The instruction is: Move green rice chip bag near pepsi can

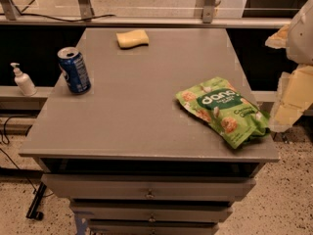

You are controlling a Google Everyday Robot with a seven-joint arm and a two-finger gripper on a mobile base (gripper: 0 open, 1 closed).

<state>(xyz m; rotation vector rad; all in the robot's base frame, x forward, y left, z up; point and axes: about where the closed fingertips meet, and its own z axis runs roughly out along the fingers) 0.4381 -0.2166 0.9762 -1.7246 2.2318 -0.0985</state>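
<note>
The green rice chip bag (223, 110) lies flat on the grey cabinet top (142, 97), near its front right corner, with one end at the right edge. The pepsi can (74, 70) stands upright near the left edge of the top, far from the bag. My gripper (292, 98) is at the right edge of the view, just off the right side of the cabinet and right of the bag. It appears pale and cream-coloured and touches nothing that I can see.
A yellow sponge (132, 38) lies near the back edge of the top. A white pump bottle (22, 81) stands on a lower ledge left of the cabinet. Drawers (146, 190) stick out below the front edge. Cables run along the floor at the left.
</note>
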